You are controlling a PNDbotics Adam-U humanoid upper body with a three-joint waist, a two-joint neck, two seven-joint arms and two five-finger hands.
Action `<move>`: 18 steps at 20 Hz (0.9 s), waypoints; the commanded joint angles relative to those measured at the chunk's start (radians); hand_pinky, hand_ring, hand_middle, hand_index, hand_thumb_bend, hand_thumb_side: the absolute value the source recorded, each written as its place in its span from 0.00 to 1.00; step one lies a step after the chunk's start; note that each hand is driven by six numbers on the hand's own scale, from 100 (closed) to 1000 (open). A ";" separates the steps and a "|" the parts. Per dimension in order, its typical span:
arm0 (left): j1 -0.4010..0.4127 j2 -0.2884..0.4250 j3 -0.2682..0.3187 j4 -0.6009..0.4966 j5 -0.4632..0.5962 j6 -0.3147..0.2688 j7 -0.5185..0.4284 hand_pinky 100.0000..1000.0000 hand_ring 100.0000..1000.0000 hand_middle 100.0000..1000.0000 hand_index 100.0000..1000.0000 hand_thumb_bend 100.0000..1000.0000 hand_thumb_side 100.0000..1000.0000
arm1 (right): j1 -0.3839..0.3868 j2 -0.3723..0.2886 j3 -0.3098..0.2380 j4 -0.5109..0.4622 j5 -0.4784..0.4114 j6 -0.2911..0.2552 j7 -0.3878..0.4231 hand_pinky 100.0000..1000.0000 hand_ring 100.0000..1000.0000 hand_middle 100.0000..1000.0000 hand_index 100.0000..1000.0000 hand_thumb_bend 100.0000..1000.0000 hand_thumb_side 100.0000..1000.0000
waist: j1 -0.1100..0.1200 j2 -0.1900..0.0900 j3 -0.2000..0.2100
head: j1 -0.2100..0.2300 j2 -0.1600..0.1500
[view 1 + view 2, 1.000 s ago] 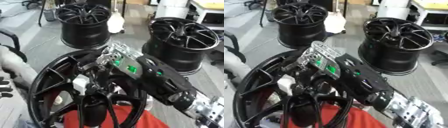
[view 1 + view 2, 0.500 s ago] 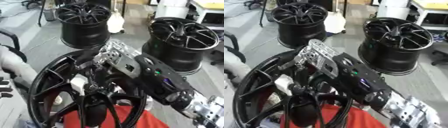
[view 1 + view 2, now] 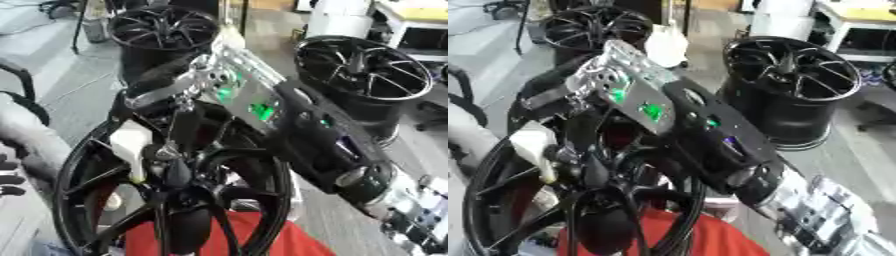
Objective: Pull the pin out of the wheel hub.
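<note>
A large black spoked wheel [image 3: 68,186] stands tilted right in front of me, its hub [image 3: 179,176] low in the middle. My right arm comes in from the lower right and ends in my right hand [image 3: 208,82] above the hub. Its dark fingers [image 3: 185,125] hang curled down toward the hub. A white pin-like piece [image 3: 127,145] sits against those fingers, above and left of the hub, and they look closed on it. Only a small dark part of my left hand [image 3: 9,176] shows, at the left edge.
Red cloth [image 3: 254,235] lies under the wheel's lower part. Two more black wheels stand on the floor behind, one at the back left [image 3: 166,30] and one at the back right [image 3: 367,70]. A grey padded shape [image 3: 26,135] fills the left side.
My right hand has risen away from the hub, and the white piece has come up and to the left with it. The whole picture has also shifted, so the head moved.
</note>
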 commanded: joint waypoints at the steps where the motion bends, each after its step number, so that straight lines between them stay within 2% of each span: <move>1: -0.007 0.028 0.007 -0.018 -0.003 0.000 0.002 0.54 0.58 0.63 0.78 0.00 0.80 | -0.002 -0.114 -0.073 -0.073 -0.024 0.038 -0.041 0.82 0.84 0.46 0.57 0.00 0.00 | 0.005 -0.013 -0.007 | 0.008 0.002; 5: -0.008 0.031 0.011 -0.017 -0.004 0.000 0.006 0.54 0.58 0.63 0.78 0.00 0.80 | 0.093 -0.259 -0.165 -0.121 -0.024 0.071 -0.126 0.81 0.82 0.44 0.57 0.00 0.00 | 0.003 -0.011 -0.018 | 0.017 0.002; 8: -0.008 0.034 0.016 -0.018 -0.004 -0.001 0.011 0.54 0.58 0.63 0.78 0.00 0.80 | 0.222 -0.372 -0.248 -0.132 -0.026 0.101 -0.215 0.80 0.81 0.43 0.56 0.00 0.00 | 0.002 -0.008 -0.024 | 0.024 0.000; 11: -0.011 0.035 0.019 -0.019 -0.004 -0.002 0.014 0.54 0.58 0.63 0.78 0.00 0.80 | 0.366 -0.451 -0.335 -0.133 -0.027 0.135 -0.314 0.79 0.80 0.42 0.56 0.00 0.00 | 0.001 -0.005 -0.030 | 0.026 -0.003; 14: -0.012 0.035 0.022 -0.020 -0.005 -0.002 0.017 0.54 0.58 0.63 0.78 0.00 0.80 | 0.523 -0.493 -0.436 -0.127 -0.040 0.158 -0.436 0.77 0.77 0.41 0.55 0.00 0.00 | 0.001 -0.001 -0.037 | 0.031 -0.006; 18: -0.012 0.034 0.026 -0.021 -0.006 -0.002 0.021 0.54 0.59 0.63 0.78 0.00 0.80 | 0.707 -0.487 -0.546 -0.096 -0.056 0.189 -0.576 0.76 0.76 0.40 0.55 0.00 0.00 | 0.002 0.001 -0.045 | 0.035 -0.008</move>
